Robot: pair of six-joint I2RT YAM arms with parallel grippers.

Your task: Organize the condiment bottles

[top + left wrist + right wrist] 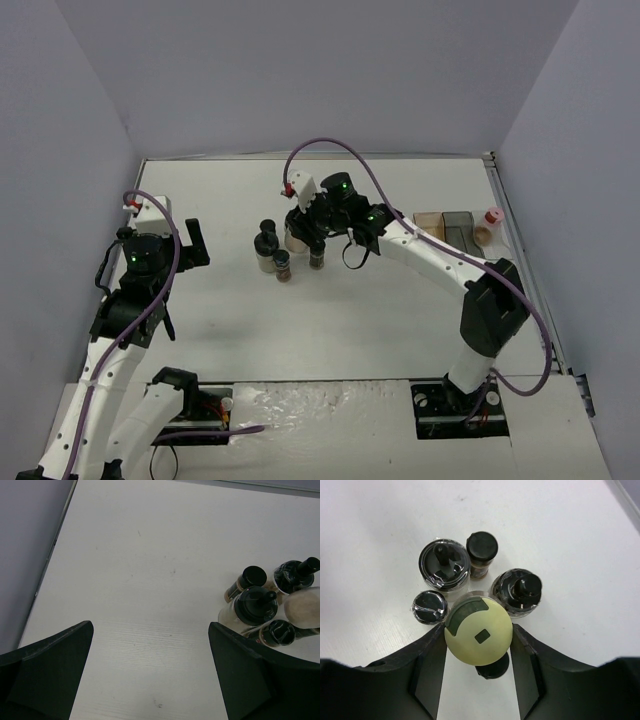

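My right gripper [477, 628] is shut on the bottle with the pale yellow cap [478, 637], with a finger against each side of the cap. I cannot tell whether that bottle stands on the table or is lifted. Several black-capped bottles crowd around it: two wide ones [444, 566] [518, 591], two small ones [482, 547] [428, 607], and a dark cap [494, 667] just under the yellow one. In the top view the right gripper [303, 232] is over this cluster [267, 245] at mid table. The pink-capped bottle [491, 216] stands at the far right. My left gripper [150, 672] is open and empty over bare table, left of the cluster [255, 605].
The amber and grey compartment tray [445, 222] lies at the right, next to the pink-capped bottle and near the table's right edge. The left wall and table edge [50, 555] run close beside the left gripper [192, 243].
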